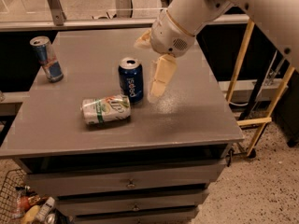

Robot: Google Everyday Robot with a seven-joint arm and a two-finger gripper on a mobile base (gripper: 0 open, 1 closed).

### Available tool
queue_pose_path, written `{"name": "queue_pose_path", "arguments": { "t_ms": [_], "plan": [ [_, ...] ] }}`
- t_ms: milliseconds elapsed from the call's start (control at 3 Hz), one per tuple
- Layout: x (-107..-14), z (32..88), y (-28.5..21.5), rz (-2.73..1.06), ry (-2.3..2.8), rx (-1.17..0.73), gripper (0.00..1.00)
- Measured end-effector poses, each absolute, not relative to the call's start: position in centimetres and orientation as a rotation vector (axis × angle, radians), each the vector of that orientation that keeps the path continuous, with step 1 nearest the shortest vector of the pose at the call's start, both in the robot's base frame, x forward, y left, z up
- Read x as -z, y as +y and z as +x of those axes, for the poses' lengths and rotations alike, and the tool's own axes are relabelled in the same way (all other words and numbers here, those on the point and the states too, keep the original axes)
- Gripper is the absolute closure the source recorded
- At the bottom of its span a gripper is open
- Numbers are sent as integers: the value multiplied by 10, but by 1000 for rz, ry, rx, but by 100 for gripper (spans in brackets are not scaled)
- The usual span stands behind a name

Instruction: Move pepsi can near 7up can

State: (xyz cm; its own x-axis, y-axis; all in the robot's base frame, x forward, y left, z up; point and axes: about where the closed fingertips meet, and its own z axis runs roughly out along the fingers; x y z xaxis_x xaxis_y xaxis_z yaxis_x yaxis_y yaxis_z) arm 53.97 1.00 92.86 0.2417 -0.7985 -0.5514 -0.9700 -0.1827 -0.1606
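The pepsi can [131, 80], dark blue with white lettering, stands upright near the middle of the grey table [196, 111]. The 7up can [106, 109], pale white and green, lies on its side just in front of it and to its left, almost touching. My gripper [147, 70] is open and empty, just right of the pepsi can and apart from it. One cream finger [160, 78] hangs down beside the can, and the other shows behind it, farther back.
A slim blue-and-silver can [46, 59] stands at the table's far left. Drawers sit below the tabletop. A wire basket [18, 204] with items is on the floor at the bottom left. A yellow frame [243, 69] stands to the right of the table.
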Motion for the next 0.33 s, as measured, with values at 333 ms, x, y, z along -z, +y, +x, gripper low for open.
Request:
{"name": "queue_pose_path", "arguments": {
  "t_ms": [333],
  "plan": [
    [-936,515,-36,-1943,1678,-417,0]
  ]
}}
